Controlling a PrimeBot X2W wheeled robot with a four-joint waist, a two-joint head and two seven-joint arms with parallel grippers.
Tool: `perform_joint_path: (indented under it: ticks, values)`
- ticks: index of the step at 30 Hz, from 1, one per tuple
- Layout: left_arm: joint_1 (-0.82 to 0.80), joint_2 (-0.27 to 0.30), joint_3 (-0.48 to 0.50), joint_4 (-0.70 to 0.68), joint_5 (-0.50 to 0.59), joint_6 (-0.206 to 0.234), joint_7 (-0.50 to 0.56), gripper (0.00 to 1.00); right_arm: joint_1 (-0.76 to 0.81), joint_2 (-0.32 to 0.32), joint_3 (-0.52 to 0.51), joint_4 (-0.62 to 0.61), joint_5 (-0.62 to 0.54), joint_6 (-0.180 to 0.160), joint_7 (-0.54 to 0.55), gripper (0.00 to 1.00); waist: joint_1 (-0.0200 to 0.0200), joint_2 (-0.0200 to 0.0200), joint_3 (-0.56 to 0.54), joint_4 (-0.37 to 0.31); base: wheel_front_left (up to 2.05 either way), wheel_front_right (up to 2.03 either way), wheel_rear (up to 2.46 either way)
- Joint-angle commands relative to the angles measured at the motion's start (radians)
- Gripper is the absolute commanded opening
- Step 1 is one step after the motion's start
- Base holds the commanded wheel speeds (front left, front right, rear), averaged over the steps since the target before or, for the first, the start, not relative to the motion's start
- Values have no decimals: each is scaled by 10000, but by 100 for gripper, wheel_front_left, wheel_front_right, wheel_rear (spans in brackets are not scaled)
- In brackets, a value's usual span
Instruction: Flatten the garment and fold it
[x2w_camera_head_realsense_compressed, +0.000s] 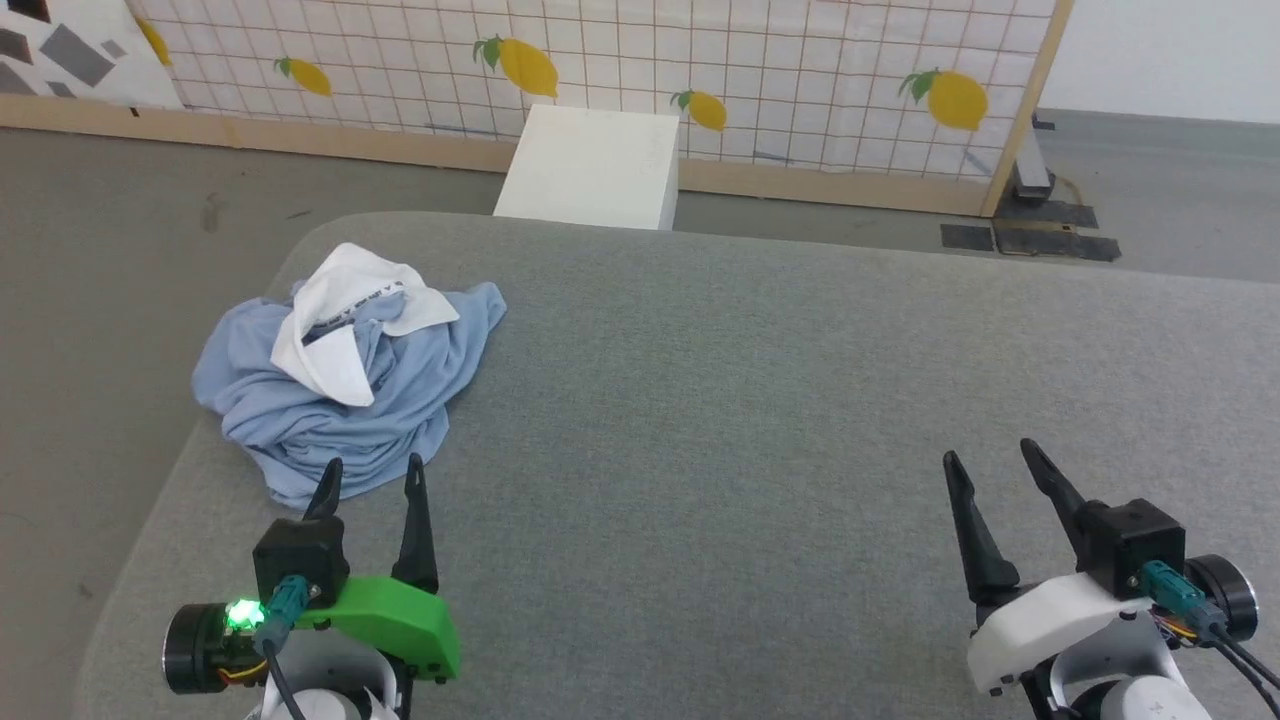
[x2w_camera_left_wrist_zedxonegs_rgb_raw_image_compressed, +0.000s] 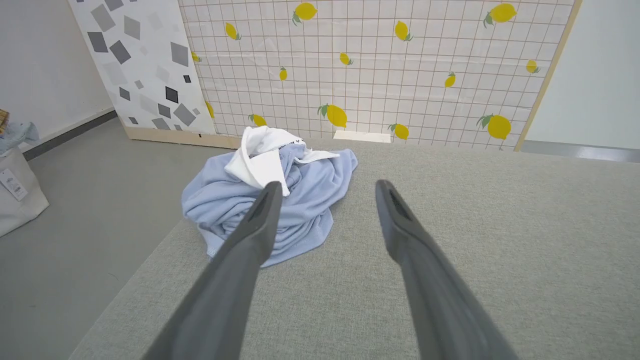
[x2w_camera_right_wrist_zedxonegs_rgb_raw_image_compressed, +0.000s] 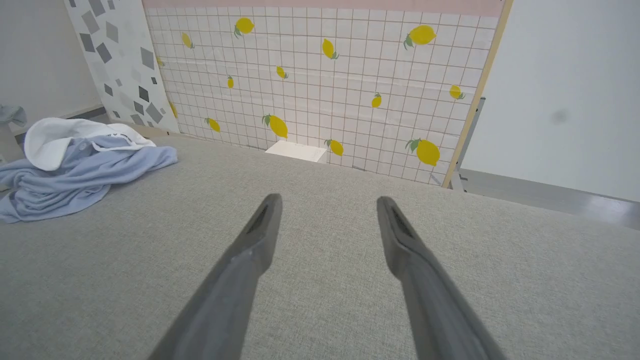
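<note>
**Item 1: garment** (x2w_camera_head_realsense_compressed: 340, 410). Light blue knit, unfolded, lying in 1 crumpled heap at the far-left corner of the grey padded surface (x2w_camera_head_realsense_compressed: 750, 420), with its left edge at the rim. A white panel (x2w_camera_head_realsense_compressed: 335, 335) is turned out on top and carries 1 line of small dark text, too small to read. The heap has no clean long axis. Its longest run goes roughly from the near-left hem to a blue tongue that points away and to the robot's right. The white panel peaks at the far side and tapers toward the robot.

**Item 2: left gripper** (x2w_camera_head_realsense_compressed: 374, 460). Green-shelled wrist with a lit green lamp, well above the surface, fingers pointing away toward the heap. The 2 fingers stand well apart with nothing between them. The left fingertip overlaps the near hem of the garment in the head view but does not touch it. In the left wrist view the gripper (x2w_camera_left_wrist_zedxonegs_rgb_raw_image_compressed: 328, 184) aims at the heap's right edge.

**Item 3: right gripper** (x2w_camera_head_realsense_compressed: 987, 449). White-shelled wrist at the near right, well apart from the garment, fingers spread wide, empty, and leaning slightly left.

**Surroundings.** 1 white box (x2w_camera_head_realsense_compressed: 590, 165) on the floor beyond the far edge, and 1 lemon-print screen (x2w_camera_head_realsense_compressed: 800, 70) behind it.
</note>
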Motion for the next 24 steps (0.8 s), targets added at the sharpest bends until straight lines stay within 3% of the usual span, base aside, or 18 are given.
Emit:
perform_joint_path:
  ticks: [1,24]
  values:
    - [-100,56,-5,42,-178,82,-129,100,-141,7,13,61,71,-5,-117,100,-1,-1,-20,99,0,0,0]
    - [-29,147,-34,367,-572,443,-600,100,-278,11,194,406,316,-8,-523,100,-1,-1,-173,1044,0,0,0]
